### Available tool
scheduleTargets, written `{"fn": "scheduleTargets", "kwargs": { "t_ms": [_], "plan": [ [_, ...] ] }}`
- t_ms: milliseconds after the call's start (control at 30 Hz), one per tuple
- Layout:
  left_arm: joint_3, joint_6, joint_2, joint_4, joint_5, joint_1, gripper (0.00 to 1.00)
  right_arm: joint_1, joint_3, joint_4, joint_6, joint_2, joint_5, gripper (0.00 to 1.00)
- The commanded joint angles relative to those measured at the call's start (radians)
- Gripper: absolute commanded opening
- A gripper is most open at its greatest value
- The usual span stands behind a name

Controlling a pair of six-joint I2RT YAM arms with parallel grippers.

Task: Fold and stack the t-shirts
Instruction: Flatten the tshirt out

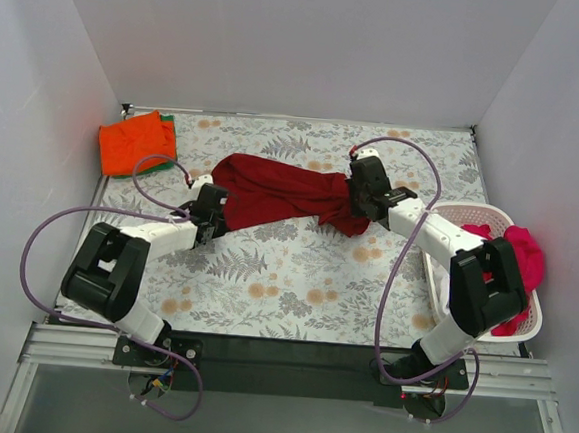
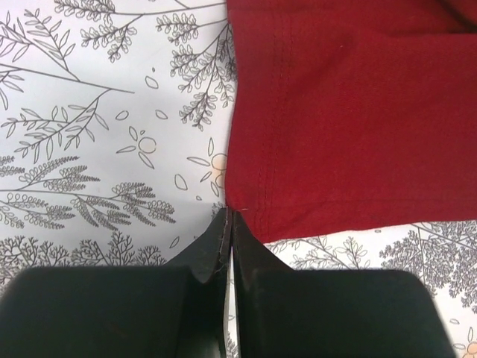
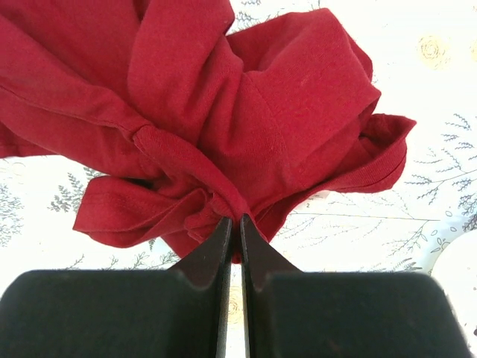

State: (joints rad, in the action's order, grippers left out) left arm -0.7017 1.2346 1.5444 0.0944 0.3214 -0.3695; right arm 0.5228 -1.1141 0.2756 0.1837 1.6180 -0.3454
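The large dark crimson t-shirt (image 1: 281,194) lies stretched across the middle of the table between my two grippers. My left gripper (image 1: 215,203) is shut, its tips pinching the very corner of the hem (image 2: 250,216), where the cloth (image 2: 350,112) lies flat; in the left wrist view the gripper (image 2: 229,216) meets that corner. My right gripper (image 1: 354,197) is shut on a bunched fold at the shirt's other end, with crumpled cloth (image 3: 261,112) piled beyond the gripper (image 3: 232,221). A folded orange t-shirt (image 1: 133,142) lies on a green one (image 1: 161,164) at the far left.
A white laundry basket (image 1: 461,209) stands at the right edge behind my right arm, with a magenta-pink t-shirt (image 1: 523,251) in it. White walls enclose the table on three sides. The floral tablecloth (image 1: 284,286) covers the whole table top.
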Motion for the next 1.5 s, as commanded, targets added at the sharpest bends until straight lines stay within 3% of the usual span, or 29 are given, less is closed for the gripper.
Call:
{"fn": "scheduleTargets", "kwargs": {
  "t_ms": [0,500,833,1067,1333,1467],
  "plan": [
    [0.002,-0.009,-0.067,0.045,-0.008,0.0,0.0,-0.003,-0.001,-0.032,-0.001,-0.058,-0.021,0.01],
    [0.027,0.029,-0.443,0.073,-0.01,-0.002,0.0,-0.001,0.031,-0.006,0.0,-0.229,-0.044,0.01],
    [-0.084,0.049,-0.664,0.128,-0.059,-0.006,0.0,-0.003,-0.007,0.076,-0.007,-0.446,-0.105,0.01],
    [-0.173,0.046,-0.785,0.174,-0.055,-0.008,0.0,-0.001,-0.121,0.097,-0.047,-0.538,-0.147,0.01],
    [-0.157,0.045,-0.823,0.176,0.083,-0.008,0.0,-0.003,-0.404,0.04,-0.179,-0.325,-0.188,0.01],
    [-0.139,0.048,-0.787,0.171,0.126,-0.008,0.0,-0.041,-0.602,0.027,-0.234,-0.034,-0.188,0.01]
  ]
}}
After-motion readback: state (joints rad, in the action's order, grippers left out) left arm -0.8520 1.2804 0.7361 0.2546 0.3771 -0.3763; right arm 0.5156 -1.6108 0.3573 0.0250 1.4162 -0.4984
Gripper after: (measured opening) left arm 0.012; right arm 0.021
